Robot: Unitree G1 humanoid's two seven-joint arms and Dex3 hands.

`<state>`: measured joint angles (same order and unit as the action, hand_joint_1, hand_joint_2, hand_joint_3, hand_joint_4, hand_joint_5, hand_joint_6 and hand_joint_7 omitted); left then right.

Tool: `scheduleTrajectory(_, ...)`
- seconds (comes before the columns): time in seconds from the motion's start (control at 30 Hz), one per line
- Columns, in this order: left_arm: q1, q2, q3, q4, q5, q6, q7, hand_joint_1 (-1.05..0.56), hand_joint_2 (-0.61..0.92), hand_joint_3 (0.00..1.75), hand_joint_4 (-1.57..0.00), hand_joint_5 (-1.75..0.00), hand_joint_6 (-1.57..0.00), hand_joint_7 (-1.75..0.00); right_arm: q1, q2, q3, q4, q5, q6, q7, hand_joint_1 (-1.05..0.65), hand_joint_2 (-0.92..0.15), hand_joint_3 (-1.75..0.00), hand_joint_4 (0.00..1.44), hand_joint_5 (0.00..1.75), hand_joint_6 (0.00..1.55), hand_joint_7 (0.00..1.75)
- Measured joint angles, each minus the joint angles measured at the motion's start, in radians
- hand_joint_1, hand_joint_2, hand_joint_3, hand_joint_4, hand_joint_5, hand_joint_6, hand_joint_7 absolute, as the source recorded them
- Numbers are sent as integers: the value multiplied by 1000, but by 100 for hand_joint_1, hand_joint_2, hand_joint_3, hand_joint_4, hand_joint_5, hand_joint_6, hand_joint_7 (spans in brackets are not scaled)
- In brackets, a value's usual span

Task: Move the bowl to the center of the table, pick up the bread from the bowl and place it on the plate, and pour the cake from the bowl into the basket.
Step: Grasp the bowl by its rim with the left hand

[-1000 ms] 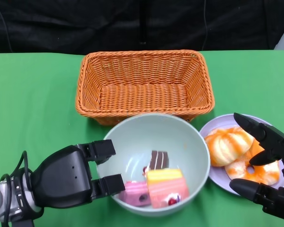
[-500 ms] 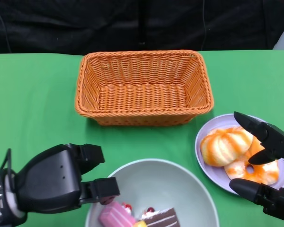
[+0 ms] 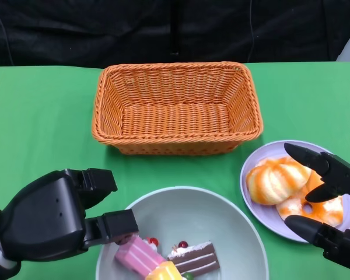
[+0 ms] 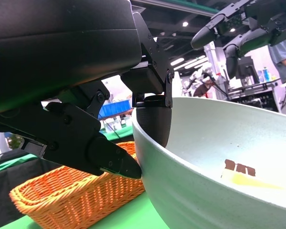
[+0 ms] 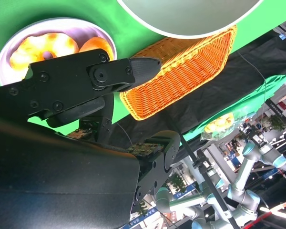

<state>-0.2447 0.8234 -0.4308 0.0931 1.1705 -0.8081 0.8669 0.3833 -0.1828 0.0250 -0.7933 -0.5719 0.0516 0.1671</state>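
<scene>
Compared with one second ago, the bowl (image 3: 189, 224) sits much lower in the head view, well apart from the basket (image 3: 176, 108) it was touching before, and since half a second ago it has risen a little in the frame. The left robot hand (image 3: 58, 219) has stayed at the lower left.

This left robot hand grips the bowl at its left rim: the left wrist view shows one finger (image 4: 152, 119) inside the wall and another outside under the rim. The bowl (image 4: 219, 162) is pale green and fills the lower centre of the head view. In it lie three cake pieces (image 3: 163, 262): a pink one, a chocolate one and a yellow one at the bottom edge.

The right robot hand (image 3: 326, 204) is at the lower right, with its fingers spread apart and holding nothing, over the right part of the plate (image 3: 251, 192). On the plate lie a round orange bread (image 3: 274, 178) and a ring-shaped bread (image 3: 306, 207). The plate is just beside the bowl, to its right.

The orange wicker basket stands in the upper centre on the green counter (image 3: 41, 122), and nothing lies between it and the bowl.
</scene>
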Motion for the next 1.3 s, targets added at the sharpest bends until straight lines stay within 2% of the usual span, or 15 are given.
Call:
scheduleTrajectory(0.27, -6, -50, 15, 76, 30, 107, -10, -19, 85, 4, -100, -175, -78, -172, -1, 0, 0, 17, 0, -12, -13, -41, -92, -17, 50, 104, 36, 31)
scheduleTrajectory(0.5, -50, -88, -18, 185, 90, 191, 49, -19, 82, 5, -101, -175, -79, -172, -1, 1, 0, 18, 0, -14, -14, -39, -92, -16, 50, 104, 36, 33)
scheduleTrajectory(0.8, -151, -169, -88, 369, 130, 302, 117, -20, 81, 10, -101, -175, -78, -175, 5, 6, 3, 17, -1, -14, -15, -39, -92, -15, 50, 104, 35, 35)
scheduleTrajectory(0.83, -162, -175, -96, 387, 128, 307, 118, -20, 56, 60, -101, -175, -78, -175, 6, 7, 4, 17, -1, -14, -15, -39, -92, -15, 49, 104, 34, 35)
scheduleTrajectory(0.87, -169, -181, -102, 404, 126, 313, 118, -19, 39, 91, -101, -175, -78, -175, 6, 8, 4, 17, -1, -14, -15, -39, -92, -15, 49, 104, 34, 35)
scheduleTrajectory(0.93, -187, -197, -113, 439, 118, 319, 120, -19, 23, 118, -101, -175, -78, -175, 7, 9, 5, 17, -2, -14, -15, -39, -92, -15, 50, 104, 34, 36)
scheduleTrajectory(1.07, -212, -218, -130, 497, 116, 332, 133, -18, 15, 124, -102, -175, -78, -175, 7, 10, 5, 17, -4, -14, -15, -40, -92, -15, 50, 104, 34, 36)
scheduleTrajectory(1.3, -242, -238, -149, 555, 88, 353, 154, -17, 17, 125, -102, -175, -78, -175, 7, 10, 5, 17, -3, -14, -15, -39, -92, -15, 50, 104, 34, 38)
